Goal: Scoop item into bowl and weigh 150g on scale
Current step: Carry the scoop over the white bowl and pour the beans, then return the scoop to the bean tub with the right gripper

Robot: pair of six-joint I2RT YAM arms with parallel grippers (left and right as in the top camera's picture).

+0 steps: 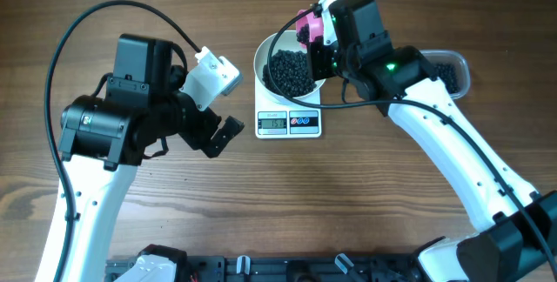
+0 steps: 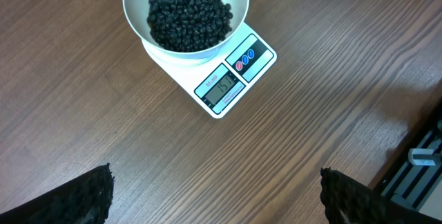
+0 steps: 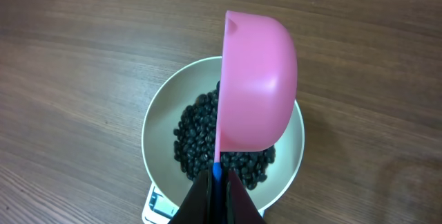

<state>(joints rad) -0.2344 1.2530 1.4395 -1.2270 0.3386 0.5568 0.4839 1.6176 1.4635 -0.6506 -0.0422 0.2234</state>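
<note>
- Right tool [image 3: 217,182] clamped on pink scoop [image 3: 255,86], tipped over bowl [image 3: 155,134].
- Left tool [image 2: 217,196] wide open, empty.
- Beans [image 2: 188,15] sit in bowl on scale [image 2: 257,63]; loose, light and likely to roll, so move them by scoop only.

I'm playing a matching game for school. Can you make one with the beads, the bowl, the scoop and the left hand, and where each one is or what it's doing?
Things:
1. beads
2. bowl
3. scoop
4. left hand

Places and states:
A. sitting on the scale
B. wide open, holding nothing
C. piled inside the bowl
D. pink, tipped above the bowl

Pairs: 1-C, 2-A, 3-D, 4-B
</note>
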